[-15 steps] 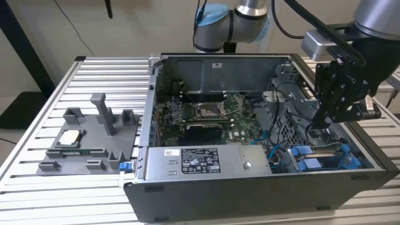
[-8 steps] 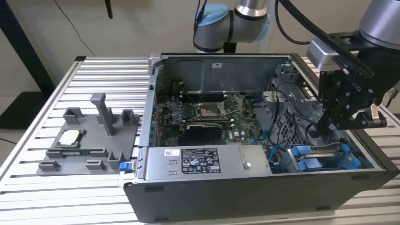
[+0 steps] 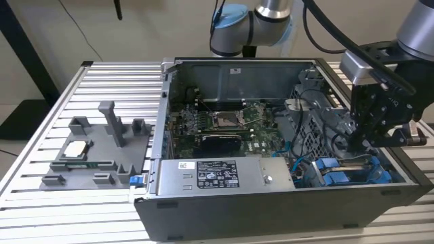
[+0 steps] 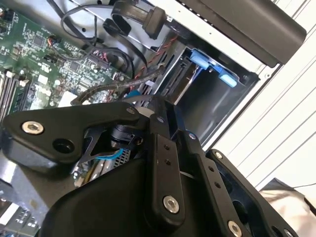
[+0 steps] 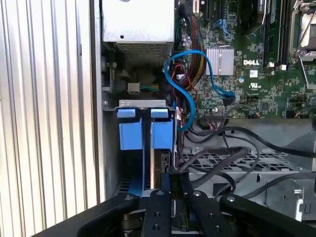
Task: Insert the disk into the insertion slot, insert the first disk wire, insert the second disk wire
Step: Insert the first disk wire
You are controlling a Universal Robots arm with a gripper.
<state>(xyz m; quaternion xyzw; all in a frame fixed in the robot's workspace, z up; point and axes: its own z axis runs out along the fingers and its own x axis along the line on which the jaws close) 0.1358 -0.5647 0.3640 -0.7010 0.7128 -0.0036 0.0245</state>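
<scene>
I judge disk insertion is in hand: the flat silver disk (image 5: 162, 129) in its bright blue plastic carrier sits in the bay beside the grey metal power-supply box (image 3: 217, 175), my clenched claw (image 5: 174, 181) just over it, needing a straight push home.

You will see the table (image 3: 40, 213) as silver metal with a pattern of parallel ribs. The fixture tray (image 3: 95, 147) is plain grey. The computer case (image 3: 271, 218) is dark grey on the outside. The circuit board (image 3: 230, 119) is green with black sockets. The power-supply box (image 3: 254, 175) is light grey and carries a white sticker (image 3: 207, 175) with black print. The drive carriers (image 5: 129, 132) are bright blue. One cable (image 5: 193, 52) is blue; the other cables (image 5: 222, 163) near it are black. The gripper (image 5: 175, 190) is black. The arm (image 3: 271, 10) is silver with pale blue joint caps.
</scene>
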